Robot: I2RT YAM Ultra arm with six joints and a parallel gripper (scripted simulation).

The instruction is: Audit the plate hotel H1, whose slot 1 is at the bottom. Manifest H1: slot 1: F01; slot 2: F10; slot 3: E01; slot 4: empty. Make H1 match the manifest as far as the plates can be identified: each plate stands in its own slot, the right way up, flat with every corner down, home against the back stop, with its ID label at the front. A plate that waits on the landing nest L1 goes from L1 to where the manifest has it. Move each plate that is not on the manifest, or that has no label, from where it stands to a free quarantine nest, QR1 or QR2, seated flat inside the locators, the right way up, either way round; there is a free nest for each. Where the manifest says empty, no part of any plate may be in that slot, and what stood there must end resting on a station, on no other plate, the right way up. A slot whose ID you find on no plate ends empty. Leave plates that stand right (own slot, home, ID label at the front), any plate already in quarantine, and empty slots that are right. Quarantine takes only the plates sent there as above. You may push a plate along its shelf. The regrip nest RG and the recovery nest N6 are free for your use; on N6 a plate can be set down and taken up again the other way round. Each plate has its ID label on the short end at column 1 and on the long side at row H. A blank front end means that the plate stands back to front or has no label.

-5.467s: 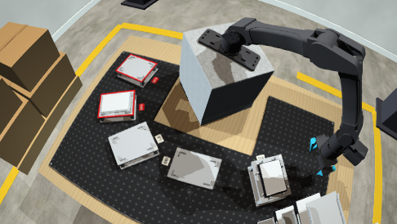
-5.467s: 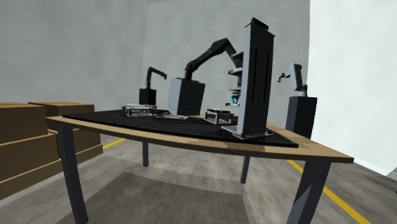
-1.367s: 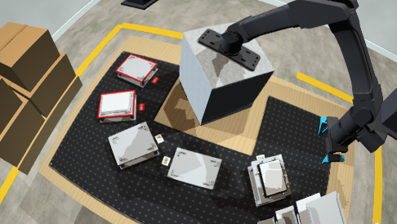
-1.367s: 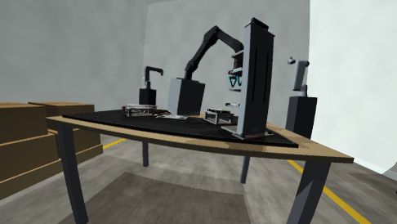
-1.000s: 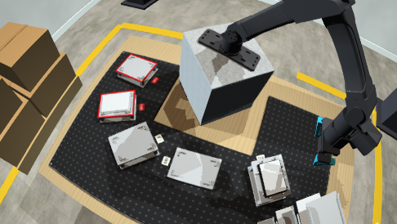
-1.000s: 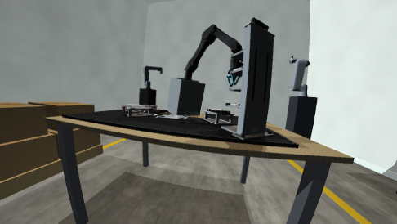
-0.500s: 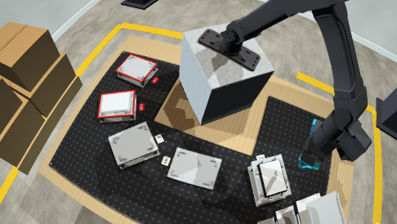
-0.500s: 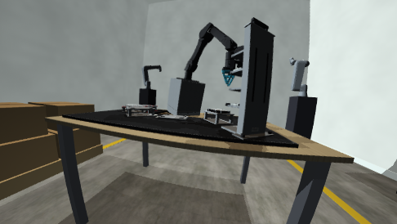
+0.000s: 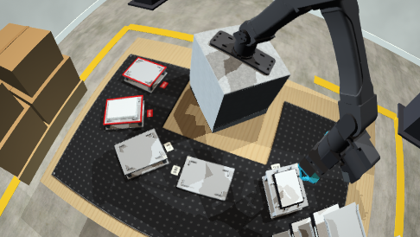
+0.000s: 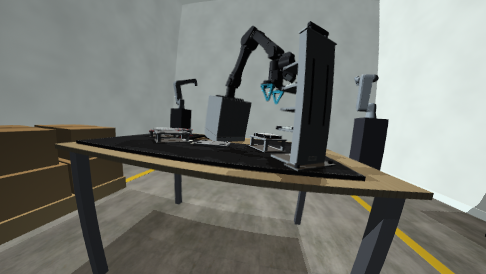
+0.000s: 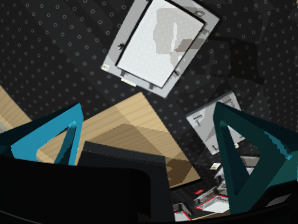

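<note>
the plate hotel (image 10: 314, 95) is a tall grey tower standing at the near right end of the black dotted mat (image 9: 86, 182) on the desk (image 10: 395, 187), and in the exterior view short shelf edges jut from its left face at several heights; whether plates lie in them, and any labels, cannot be read. in the top view only its pale upper parts (image 9: 341, 220) show at the bottom right corner. just left of it a white plate (image 9: 289, 187) lies flat on a grey nest (image 9: 269, 196), with a small label tag (image 9: 276, 166) at the nest's far end; the wrist view looks down on this same plate (image 11: 162, 39). the tool (image 9: 309, 174) hangs above the desk just beside that nest's far right corner, its cyan fingers spread fully apart with nothing between them, and in the exterior view it (image 10: 271, 92) sits high beside the tower's upper left face. further left on the mat are a flat grey plate (image 9: 206, 177), a raised grey nest with a plate-like top (image 9: 140, 152), and two red-rimmed nests, one (image 9: 124, 110) nearer and one (image 9: 144, 73) farther, only the nearer carrying a white plate. the black arm (image 9: 346, 65) rises from a grey pedestal block (image 9: 216, 95) at the mat's middle. cardboard boxes (image 9: 30, 82) are stacked beyond the desk's left side.
</note>
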